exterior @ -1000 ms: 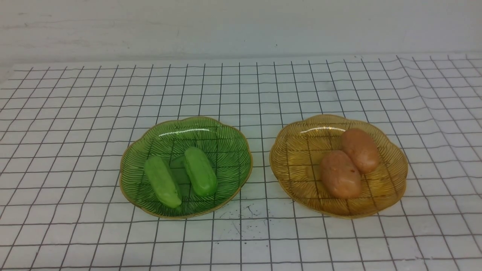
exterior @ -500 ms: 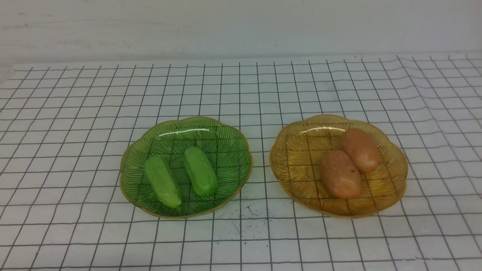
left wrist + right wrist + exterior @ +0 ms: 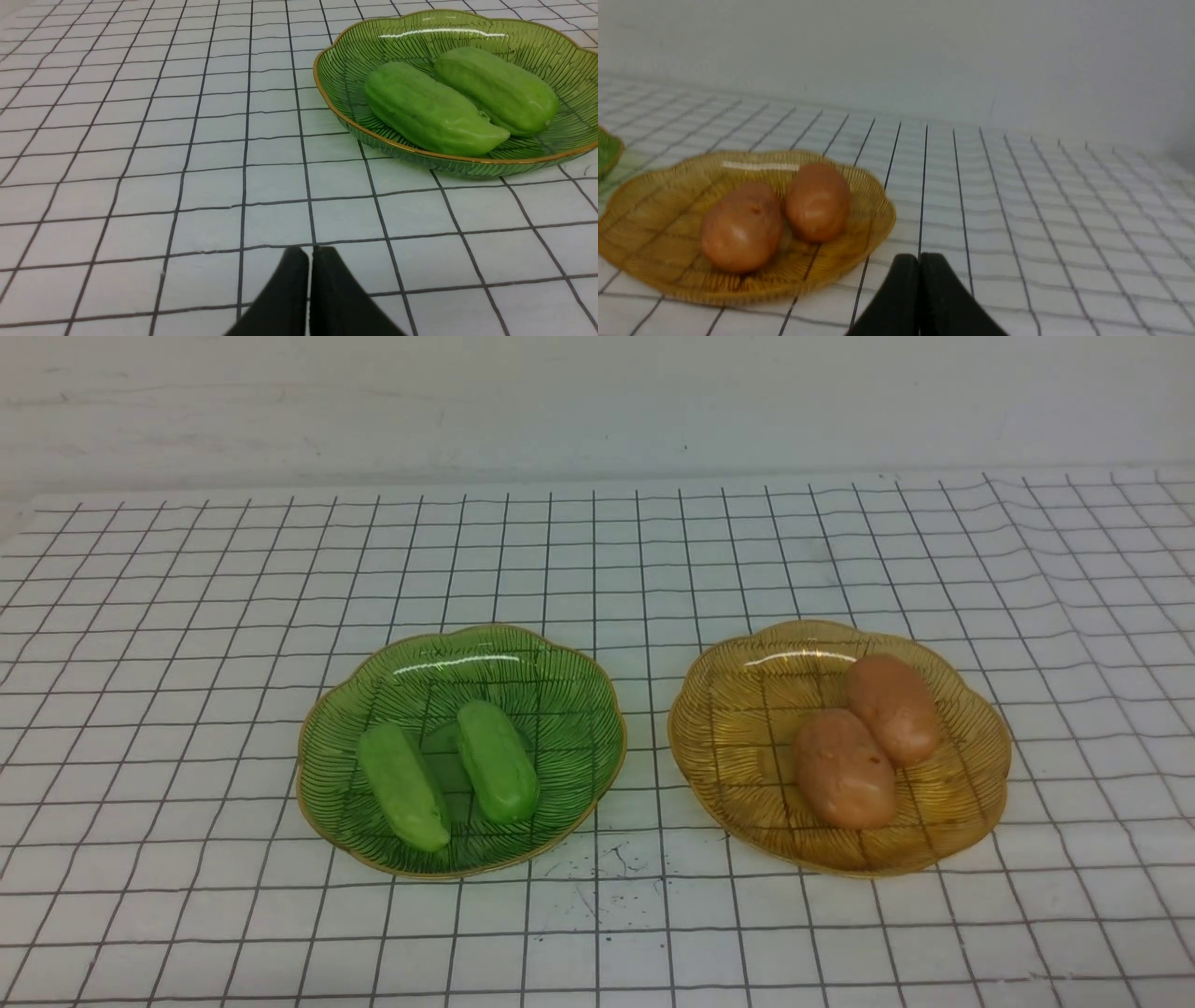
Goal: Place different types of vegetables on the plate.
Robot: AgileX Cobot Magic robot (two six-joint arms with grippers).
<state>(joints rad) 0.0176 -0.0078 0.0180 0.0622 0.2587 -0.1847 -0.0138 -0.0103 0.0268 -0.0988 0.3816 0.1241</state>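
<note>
A: Largest first. Grid-lined table [image 3: 187, 569], wall behind. Two scalloped glass dishes side by side, apart: green plate [image 3: 560, 663] on robot's left, amber plate [image 3: 738, 709] on its right.

B: Contents?

A: Green plate: two cucumbers lying nearly parallel, not touching — left cucumber [image 3: 403, 787], right cucumber [image 3: 497, 762]. Long axes run mostly away from the robot, far ends leaning left. Amber plate: near potato [image 3: 844, 769] and far potato [image 3: 892, 709], touching, axes also front-to-back with the same lean.

B: Grippers?

A: Neither appears in the front view. Left gripper [image 3: 309, 254] in its wrist view: jaws pressed together, nothing held, low over bare table short of the green plate. Right gripper [image 3: 919, 261]: jaws also together, empty, short of the amber plate's near rim.

B: Which relation decides the move?

A: My reading: each plate holds one type only, so no swap is needed. Left arm is nearer the cucumbers, right arm nearer the potatoes. Jaws would have to open and close across the short width.

B: View differences?

A: Front view gives both plates; wrist views alone show the grippers.
</note>
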